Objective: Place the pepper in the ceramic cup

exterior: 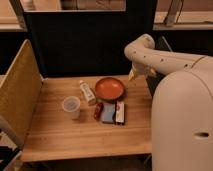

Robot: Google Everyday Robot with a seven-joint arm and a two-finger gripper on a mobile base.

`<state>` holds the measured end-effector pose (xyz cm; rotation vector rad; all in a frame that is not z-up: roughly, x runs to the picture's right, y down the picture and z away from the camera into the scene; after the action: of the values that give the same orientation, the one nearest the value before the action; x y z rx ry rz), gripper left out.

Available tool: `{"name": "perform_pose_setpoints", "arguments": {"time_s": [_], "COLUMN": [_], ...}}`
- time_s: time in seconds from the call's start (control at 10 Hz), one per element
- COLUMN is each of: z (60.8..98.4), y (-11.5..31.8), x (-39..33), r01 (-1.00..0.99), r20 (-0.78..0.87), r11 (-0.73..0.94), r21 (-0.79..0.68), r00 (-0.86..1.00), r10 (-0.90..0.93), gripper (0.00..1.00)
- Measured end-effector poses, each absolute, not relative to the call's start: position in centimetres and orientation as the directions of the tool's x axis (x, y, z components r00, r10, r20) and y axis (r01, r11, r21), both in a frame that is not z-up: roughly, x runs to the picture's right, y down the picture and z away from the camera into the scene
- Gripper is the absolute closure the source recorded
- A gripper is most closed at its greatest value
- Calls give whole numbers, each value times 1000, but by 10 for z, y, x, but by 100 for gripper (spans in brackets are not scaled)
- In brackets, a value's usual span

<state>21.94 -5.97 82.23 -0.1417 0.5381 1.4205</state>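
The small dark red pepper (98,111) lies on the wooden table (75,137), touching the left edge of a flat blue-and-red packet (114,112). The pale ceramic cup (71,107) stands upright to the pepper's left, a short gap away. My white arm bends over the table's right rear. My gripper (134,75) hangs just right of the orange-red bowl (109,88), above the table's back right part. It is well apart from both pepper and cup and holds nothing that I can see.
A white bottle (87,92) lies between the cup and the bowl. A tall tan panel (17,95) walls the table's left side. A dark screen stands behind the table. My white body (182,125) fills the right side.
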Motion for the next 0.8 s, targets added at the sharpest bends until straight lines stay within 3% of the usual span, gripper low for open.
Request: {"name": "perform_pose_setpoints", "arguments": {"time_s": [0.5, 0.8], "z": [791, 776], "y": [-30, -6], "x": [156, 137], "r01": [-956, -961], "r20": [-426, -433], "r11": [276, 264], "r21": [104, 81], "r00": [208, 205], "r10": [881, 878], "gripper": [20, 20]}}
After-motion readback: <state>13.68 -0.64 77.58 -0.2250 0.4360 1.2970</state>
